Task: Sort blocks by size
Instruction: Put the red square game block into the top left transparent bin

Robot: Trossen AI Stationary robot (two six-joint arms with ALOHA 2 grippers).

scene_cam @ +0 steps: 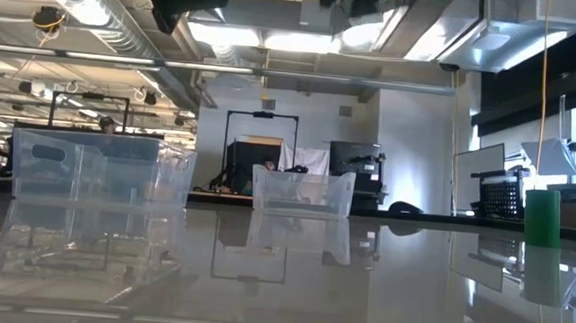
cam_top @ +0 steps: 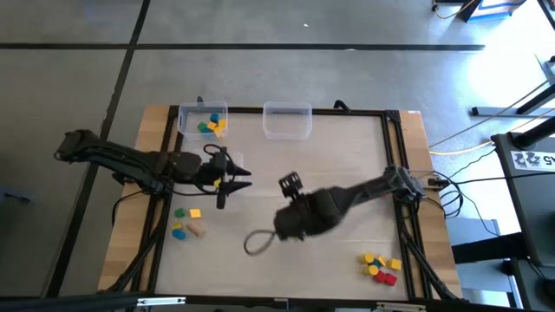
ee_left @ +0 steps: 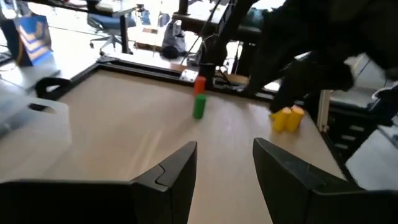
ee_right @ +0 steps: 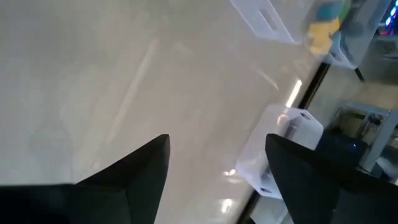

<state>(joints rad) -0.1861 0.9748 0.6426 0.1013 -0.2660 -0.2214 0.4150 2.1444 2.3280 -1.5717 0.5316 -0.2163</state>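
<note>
**Four cameras, one table**

The high view looks straight down, the table (cam_top: 276, 194) filling mid-frame, floor around it; the low view sits at table-top level, facing two clear bins (scene_cam: 301, 192) and the room behind; each wrist view looks close across the tabletop past its own dark fingers (ee_left: 174, 174); high and low views share the bins.

— What did the table (cam_top: 338, 165) look like?
— Whitish grey inside a dark frame. Two clear bins (cam_top: 287, 120) stood at its far edge.
— And the blocks (cam_top: 381, 267)?
— Loose ones lay in two clusters: one near the right front corner, another (cam_top: 186, 222) toward the left side.
</note>
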